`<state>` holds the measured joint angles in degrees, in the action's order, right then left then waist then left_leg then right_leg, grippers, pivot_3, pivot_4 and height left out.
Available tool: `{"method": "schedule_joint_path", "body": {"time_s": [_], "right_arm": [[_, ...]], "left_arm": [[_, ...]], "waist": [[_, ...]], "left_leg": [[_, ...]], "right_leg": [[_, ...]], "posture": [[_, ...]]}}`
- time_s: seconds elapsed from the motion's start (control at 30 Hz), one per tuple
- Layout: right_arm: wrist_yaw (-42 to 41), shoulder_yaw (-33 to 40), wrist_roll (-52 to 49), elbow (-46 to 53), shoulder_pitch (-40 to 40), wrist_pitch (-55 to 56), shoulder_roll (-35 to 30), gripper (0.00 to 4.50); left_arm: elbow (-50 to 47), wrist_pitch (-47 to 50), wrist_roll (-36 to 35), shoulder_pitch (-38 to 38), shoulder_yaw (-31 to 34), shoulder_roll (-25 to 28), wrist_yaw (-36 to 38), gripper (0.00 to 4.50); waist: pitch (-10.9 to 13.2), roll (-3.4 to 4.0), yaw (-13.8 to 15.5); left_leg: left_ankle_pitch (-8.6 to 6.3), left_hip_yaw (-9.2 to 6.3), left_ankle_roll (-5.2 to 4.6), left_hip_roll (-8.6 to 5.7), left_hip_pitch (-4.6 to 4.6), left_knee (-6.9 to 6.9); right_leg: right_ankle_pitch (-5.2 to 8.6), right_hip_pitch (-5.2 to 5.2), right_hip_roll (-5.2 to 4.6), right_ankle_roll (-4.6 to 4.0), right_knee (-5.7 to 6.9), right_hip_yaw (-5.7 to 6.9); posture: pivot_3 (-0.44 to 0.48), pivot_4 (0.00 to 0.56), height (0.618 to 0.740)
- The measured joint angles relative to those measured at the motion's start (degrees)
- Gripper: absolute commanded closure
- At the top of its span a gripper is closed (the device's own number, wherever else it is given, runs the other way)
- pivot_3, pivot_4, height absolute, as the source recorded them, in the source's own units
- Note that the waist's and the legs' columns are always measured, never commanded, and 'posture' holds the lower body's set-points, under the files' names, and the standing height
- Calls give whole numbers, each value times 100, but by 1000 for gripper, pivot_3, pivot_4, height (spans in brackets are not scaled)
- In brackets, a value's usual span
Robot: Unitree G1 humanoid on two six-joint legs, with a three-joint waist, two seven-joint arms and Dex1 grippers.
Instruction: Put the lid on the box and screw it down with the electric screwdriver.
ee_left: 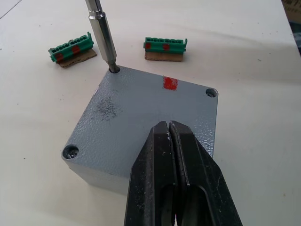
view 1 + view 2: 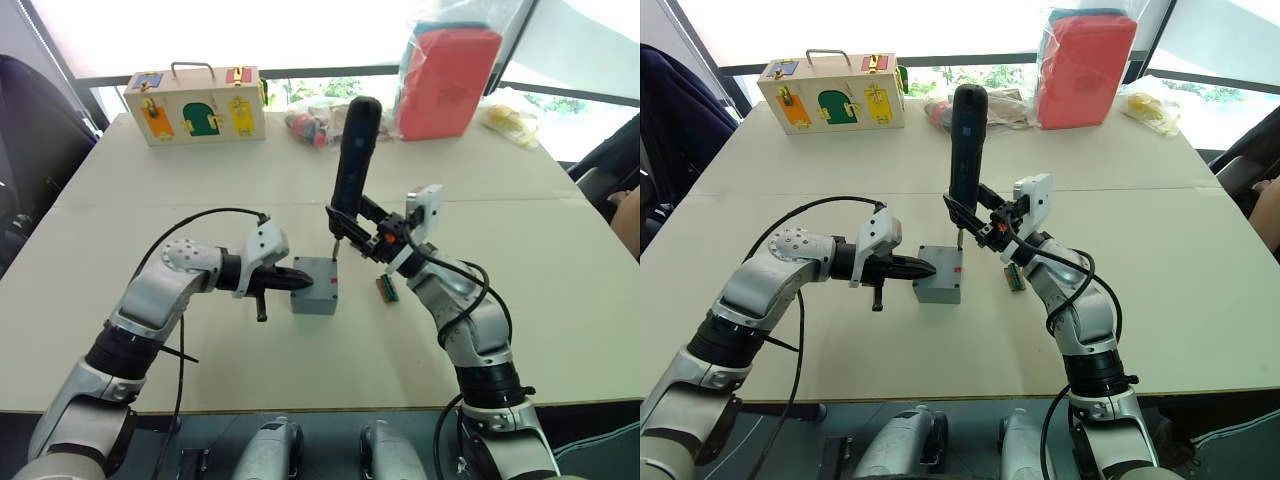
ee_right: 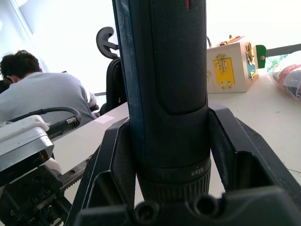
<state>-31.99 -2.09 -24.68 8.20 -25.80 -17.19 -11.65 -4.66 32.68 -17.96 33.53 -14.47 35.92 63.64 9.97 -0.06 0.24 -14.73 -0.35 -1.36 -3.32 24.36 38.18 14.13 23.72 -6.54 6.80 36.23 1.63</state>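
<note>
Centrally on the worktop (image 2: 120,200), in the left eye view, sits the box (image 2: 316,290) with the lid (image 2: 318,272) already on top. The right gripper (image 2: 352,228) clasps the electric screwdriver (image 2: 354,160) upright, its bit reaching down to the lid's far corner. The left gripper (image 2: 300,277), fingers pressed together and holding nothing, rests its tip on the lid's near-left edge. A wooden box with coloured doors (image 2: 195,105) stands at the far left edge, a red bag (image 2: 448,80) at the far edge.

From the right eye, a green connector (image 2: 1013,278) lies just right of the box.

Through the left wrist view, the closed fingers (image 1: 176,179) lie on the lid, and the bit (image 1: 102,33) sits in a corner screw hole. Two green connectors lie beyond the box.

Through the right wrist view, the black fingers (image 3: 113,165) clamp either side of the screwdriver's barrel. A person (image 3: 40,101) sits beyond the worktop.
</note>
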Motion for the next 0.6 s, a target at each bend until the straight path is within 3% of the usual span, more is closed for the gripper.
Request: {"method": "schedule_joint_path", "body": {"time_s": [0.6], "right_arm": [[17, -258, 372, -364, 105, 602, 151, 2726]], "left_arm": [[3, 17, 119, -20, -37, -21, -10, 4500]], "waist": [[-17, -7, 0]], "left_leg": [[-20, -1, -33, 1, -78, -9]], "right_leg": [[2, -62, 0, -2, -10, -2]], "posture": [[0, 150, 740]]}}
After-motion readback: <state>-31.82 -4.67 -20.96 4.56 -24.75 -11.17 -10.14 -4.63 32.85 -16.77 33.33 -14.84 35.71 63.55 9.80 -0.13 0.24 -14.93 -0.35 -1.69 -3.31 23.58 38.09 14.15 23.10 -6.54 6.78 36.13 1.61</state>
